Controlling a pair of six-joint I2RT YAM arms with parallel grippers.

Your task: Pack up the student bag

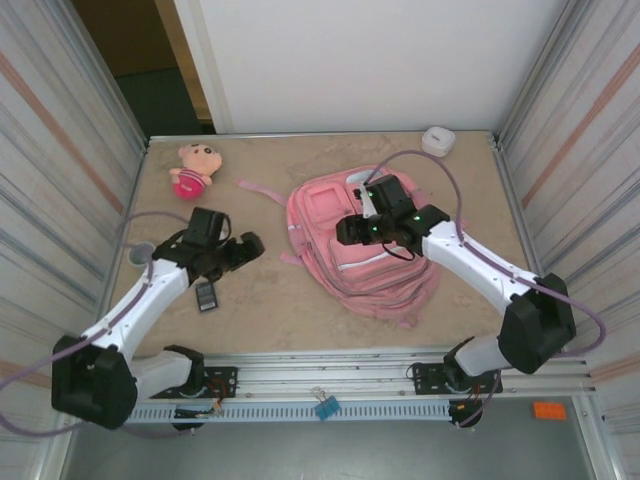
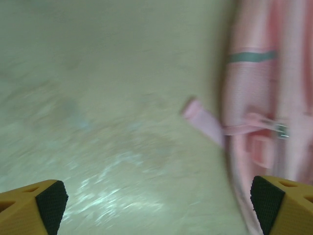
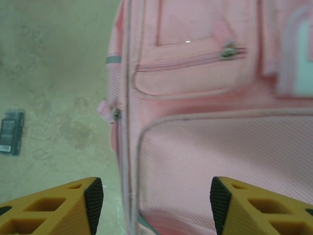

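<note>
Beige marbled worktop [image 1: 260, 320] carries the large pink fabric student bag [image 1: 372, 272]. The left gripper [image 2: 159, 201] gapes wide and empty, and the right gripper [image 3: 156, 200] hovers half-open above it. Limp fabric may bunch when pinched.

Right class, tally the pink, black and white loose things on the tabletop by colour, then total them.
Pink: 2 (large pink fabric backpack, small pink plush doll)
Black: 1 (flat black rectangular device)
White: 1 (small white rounded box)
Total: 4
</note>
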